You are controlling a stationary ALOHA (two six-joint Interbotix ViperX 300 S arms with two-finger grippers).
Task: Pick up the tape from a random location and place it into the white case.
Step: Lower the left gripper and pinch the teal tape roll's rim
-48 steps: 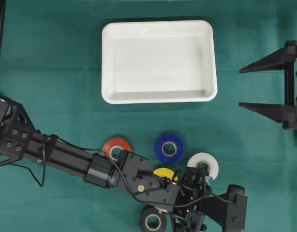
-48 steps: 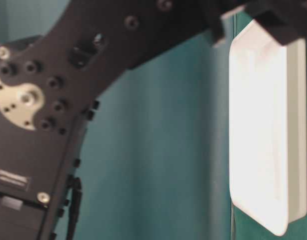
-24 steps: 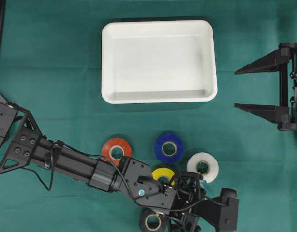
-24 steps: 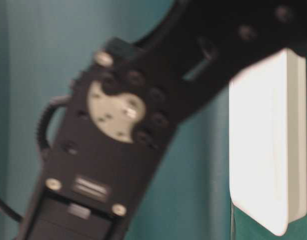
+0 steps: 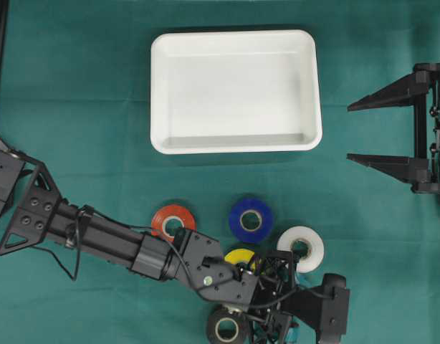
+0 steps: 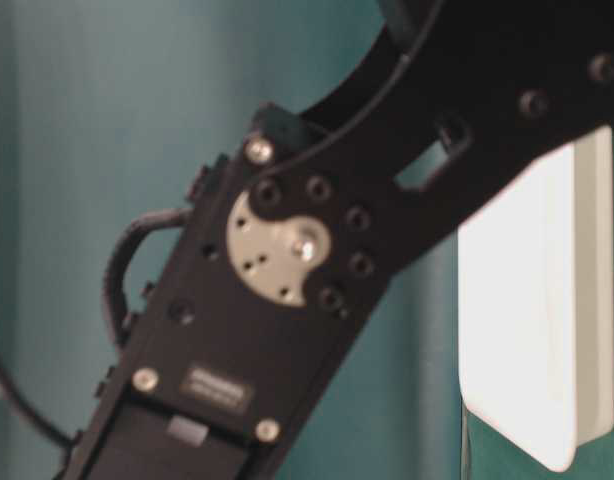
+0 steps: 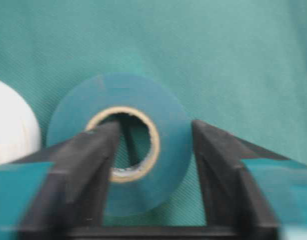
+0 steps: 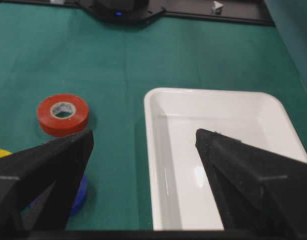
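The tape between my left gripper's (image 7: 156, 122) fingers is a teal roll (image 7: 168, 165) lying flat on the green cloth. One finger (image 7: 93, 155) reaches into the roll's core and the other finger (image 7: 213, 160) stands at its outer edge. They straddle one wall, with a gap still showing inside the core. In the overhead view the left wrist (image 5: 277, 301) hides this roll at the table's front edge. The white case (image 5: 234, 147) lies empty at the back centre. My right gripper (image 5: 350, 132) hangs open to the right of the case, holding nothing.
Red (image 5: 173, 221), blue (image 5: 251, 219), white (image 5: 301, 248), yellow (image 5: 241, 255) and black (image 5: 226, 328) tape rolls crowd around the left wrist. The left arm (image 6: 287, 300) fills the table-level view, with the case's rim (image 6: 587, 300) behind it.
My left gripper sank toward the front edge among the rolls and its jaws narrowed from wide open around the teal roll's wall. The right gripper shifted slightly, then stayed still.
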